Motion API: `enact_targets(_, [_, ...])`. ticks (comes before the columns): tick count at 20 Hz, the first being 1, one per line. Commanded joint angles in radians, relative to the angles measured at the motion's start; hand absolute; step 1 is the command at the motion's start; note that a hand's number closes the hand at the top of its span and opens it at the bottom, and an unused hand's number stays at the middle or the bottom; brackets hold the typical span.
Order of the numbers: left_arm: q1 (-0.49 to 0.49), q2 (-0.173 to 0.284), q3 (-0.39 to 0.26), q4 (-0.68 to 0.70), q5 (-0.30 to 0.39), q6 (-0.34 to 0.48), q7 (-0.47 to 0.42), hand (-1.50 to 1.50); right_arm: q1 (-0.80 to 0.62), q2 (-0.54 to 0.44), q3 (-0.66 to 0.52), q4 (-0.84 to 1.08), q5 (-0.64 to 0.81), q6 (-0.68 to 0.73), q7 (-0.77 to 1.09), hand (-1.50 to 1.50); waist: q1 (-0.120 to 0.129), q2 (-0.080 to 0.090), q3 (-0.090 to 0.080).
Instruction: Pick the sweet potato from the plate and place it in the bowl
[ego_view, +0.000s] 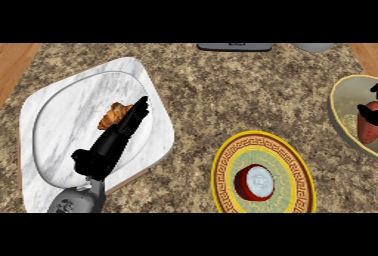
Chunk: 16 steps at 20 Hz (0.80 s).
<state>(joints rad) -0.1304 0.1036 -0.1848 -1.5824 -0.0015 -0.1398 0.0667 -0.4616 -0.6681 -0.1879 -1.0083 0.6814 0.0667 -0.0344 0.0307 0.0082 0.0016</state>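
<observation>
In the head view, the left forearm comes in from the lower edge at the left and slants up and to the right. Its black left hand lies over a white marble board, fingers stretched out straight toward a brown croissant. The fingertips touch, or nearly touch, the croissant's right side; nothing is gripped, and the thumb juts out to the left lower down.

The marble board has rounded corners, and the croissant is the only food on it.

At the right edge, a beige bowl is cut off by the frame. The sweet potato, reddish-orange, is inside it, against the part of the bowl that shows. A few black fingers of the right hand show just above and against the sweet potato; so little of that hand is in view that I cannot tell whether it grips it or not.

Between board and bowl, on the speckled granite counter, stands a yellow-rimmed patterned plate holding a small dark-red jar with a whitish lid.
</observation>
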Motion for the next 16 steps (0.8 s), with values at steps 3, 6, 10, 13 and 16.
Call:
enact_targets(3, [-0.025, -0.022, 0.001, 0.019, -0.006, 0.003, -0.005, 0.00, -0.143, 0.001, -0.022, 0.283, -0.047, 0.056, -0.212, -1.50, -0.006, 0.000, 0.000])
enact_targets(6, [0.003, -0.004, 0.021, 0.017, 0.013, -0.021, -0.005, 0.00, -0.183, -0.005, -0.079, 0.372, -0.076, 0.006, -0.306, -1.50, -0.007, -0.001, 0.000])
enact_targets(10, [-0.071, 0.003, 0.046, 0.051, 0.017, -0.032, 0.010, 0.00, -0.223, -0.022, -0.173, 0.433, -0.138, -0.053, -0.338, -1.50, -0.012, 0.002, 0.000])
enact_targets(13, [0.004, -0.017, 0.017, 0.009, -0.004, -0.006, 0.009, 0.00, -0.236, -0.041, -0.257, 0.424, -0.219, -0.046, -0.296, -1.50, -0.018, -0.005, -0.001])
enact_targets(16, [-0.016, -0.022, 0.008, 0.000, -0.021, 0.004, 0.024, 0.00, -0.226, -0.093, -0.345, 0.537, -0.279, -0.049, -0.347, -1.50, -0.011, 0.000, 0.001])
